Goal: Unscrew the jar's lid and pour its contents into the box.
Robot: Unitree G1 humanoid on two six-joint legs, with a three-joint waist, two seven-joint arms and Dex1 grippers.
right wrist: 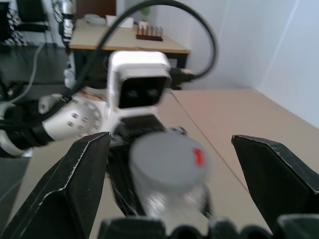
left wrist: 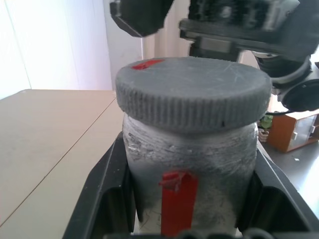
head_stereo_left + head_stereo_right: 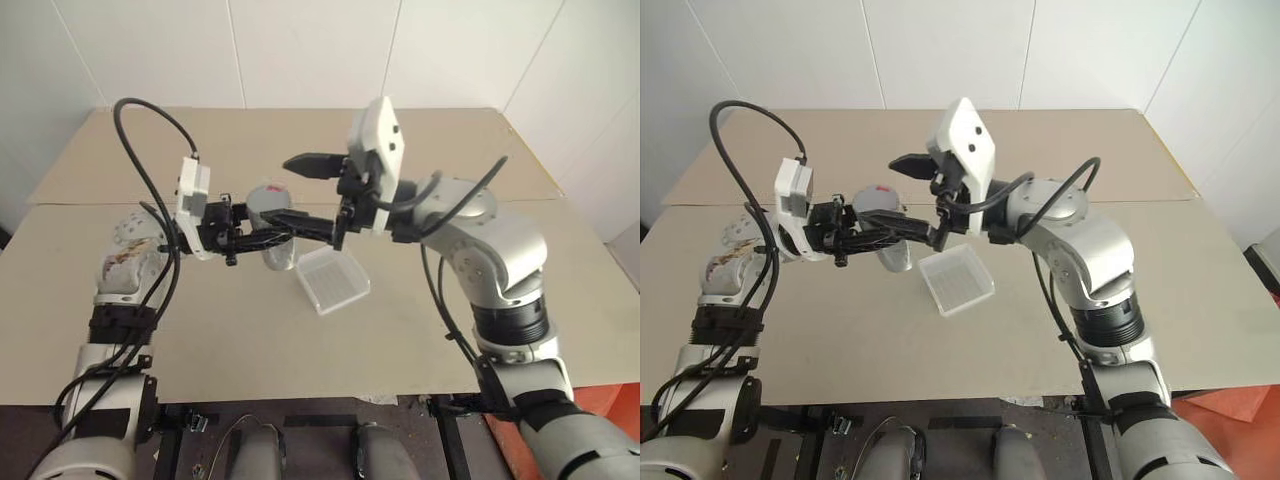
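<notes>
My left gripper [image 3: 262, 236] is shut on the jar [image 2: 189, 159], a cloudy grey cylinder with a red mark, and holds it upright above the table. Its black fingers [image 2: 107, 186] press on both sides of the jar's body. The grey ribbed lid [image 2: 193, 92] sits on the jar, with a red mark on top. My right gripper [image 1: 169, 144] is open and reaches in from the right above the lid. Its fingers [image 1: 79, 184] stand wide apart above the lid without touching it. The clear-white box [image 3: 333, 280] lies on the table just right of the jar. The contents are hidden.
The beige table [image 3: 450, 330] is made of two boards with a seam running across. Black cables loop from both wrists above the table. A white wall stands behind the far edge.
</notes>
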